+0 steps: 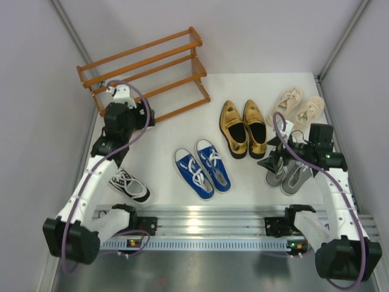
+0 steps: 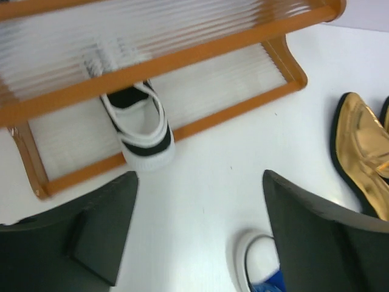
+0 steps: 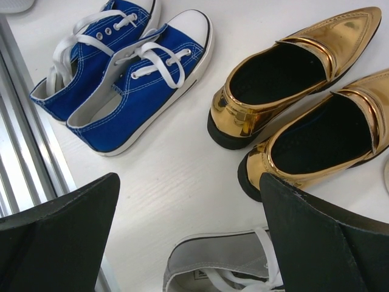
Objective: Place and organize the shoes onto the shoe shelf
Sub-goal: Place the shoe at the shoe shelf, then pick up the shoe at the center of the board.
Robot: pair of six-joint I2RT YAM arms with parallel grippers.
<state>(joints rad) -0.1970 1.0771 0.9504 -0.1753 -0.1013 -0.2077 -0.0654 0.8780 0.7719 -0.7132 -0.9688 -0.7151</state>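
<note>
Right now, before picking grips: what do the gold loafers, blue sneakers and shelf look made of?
Gold loafers: glossy metallic leather or synthetic, mirror-like highlights.
Blue sneakers: matte woven canvas, visible stitching; white rubber-looking toe caps and soles.
Shelf: probably wood, orange-brown smooth finish; grain not visible.

robot lab test cell, plain pale partition walls (image 1: pixel 255 30), white table (image 1: pixel 164 140), alu mounting rail (image 1: pixel 206 222) at near edge

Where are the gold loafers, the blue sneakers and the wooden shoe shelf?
gold loafers (image 1: pixel 231 118): top view, on the left-hand shoe's shiny toe part.
blue sneakers (image 1: pixel 193 173): top view, on the left-hand shoe's white laces.
shoe shelf (image 2: pixel 200 55): left wrist view, on its orange front rail.
</note>
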